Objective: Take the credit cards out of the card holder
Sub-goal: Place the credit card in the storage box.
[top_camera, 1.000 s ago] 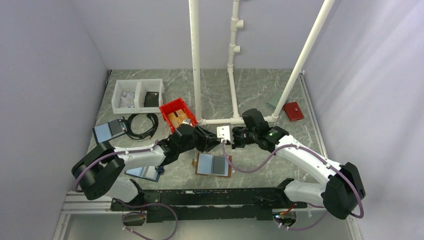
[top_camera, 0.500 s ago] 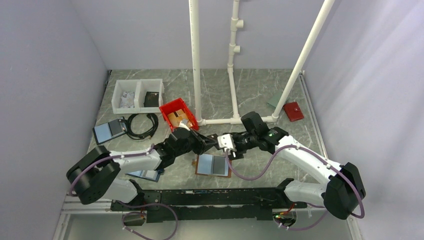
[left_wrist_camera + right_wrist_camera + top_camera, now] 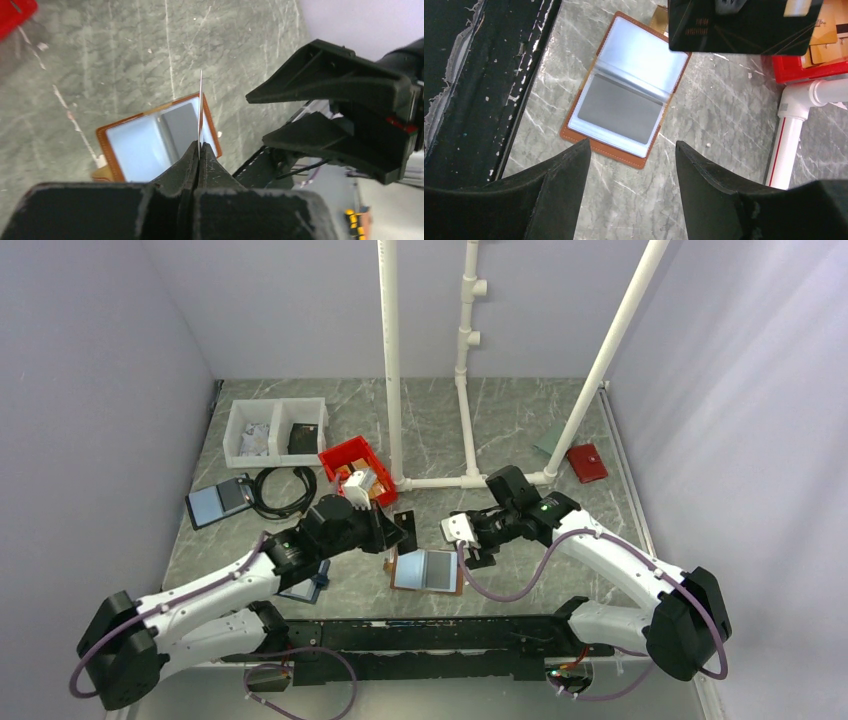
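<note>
Your left gripper (image 3: 199,150) is pinching a black card (image 3: 739,25) while your right gripper (image 3: 632,145) is hovering, fingers apart, over the card holder (image 3: 621,107).

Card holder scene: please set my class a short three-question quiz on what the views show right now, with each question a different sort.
1. Fill the gap: the card holder lies ___ on the table, its inner panels facing up.
2. Choose one: what does the left claw grip? A) a dark card B) the card holder C) nothing
3. True or false: the right claw is shut on a card.

Key: 1 open; 2 A; 3 false. Its fingers are spread with nothing between them.
</note>
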### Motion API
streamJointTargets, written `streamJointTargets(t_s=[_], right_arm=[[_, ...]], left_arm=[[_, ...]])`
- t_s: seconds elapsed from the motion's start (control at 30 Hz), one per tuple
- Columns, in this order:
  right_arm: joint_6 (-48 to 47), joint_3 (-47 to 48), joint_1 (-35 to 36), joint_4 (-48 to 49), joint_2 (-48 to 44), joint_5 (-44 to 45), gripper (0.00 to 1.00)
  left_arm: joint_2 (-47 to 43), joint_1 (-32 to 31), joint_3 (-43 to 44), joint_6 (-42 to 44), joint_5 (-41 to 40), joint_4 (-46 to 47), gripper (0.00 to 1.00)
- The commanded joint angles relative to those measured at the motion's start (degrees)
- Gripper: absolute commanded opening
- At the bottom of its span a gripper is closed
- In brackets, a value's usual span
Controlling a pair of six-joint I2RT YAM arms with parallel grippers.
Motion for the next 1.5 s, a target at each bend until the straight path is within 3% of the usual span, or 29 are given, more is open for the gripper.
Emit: streamJointTargets(t_s=[0.0,0.33,0.6,1.13,1.47], right_arm=[[-2.1,2.5,-0.3,-1.3,-0.5,-2.6,0.66],[-2.8,2.6,-0.4,-2.0,-0.1,-2.3,0.66],[-3.7,2.6,-0.4,-2.6,-0.1,-1.7,0.66],[-3.9,2.2,0.0,-2.4,0.2,-0.3,0.66],[-3.6,2.1,0.0,-1.8,0.7,2.2,0.66]], left_arm=[[-5.1,0.6,4.3,17.0,-1.5,-11.7,0.00],[-9.6,5.3,12.1,28.2,-6.5,-21.9,0.00],[-6.8,11.6,19.0,34.1,-6.2,-26.6,0.00],[3.4,42.0,22.6,33.4,16.9,-22.5,0.00],[12.5,51.6,28.6,32.8,24.4,-20.7,0.00]])
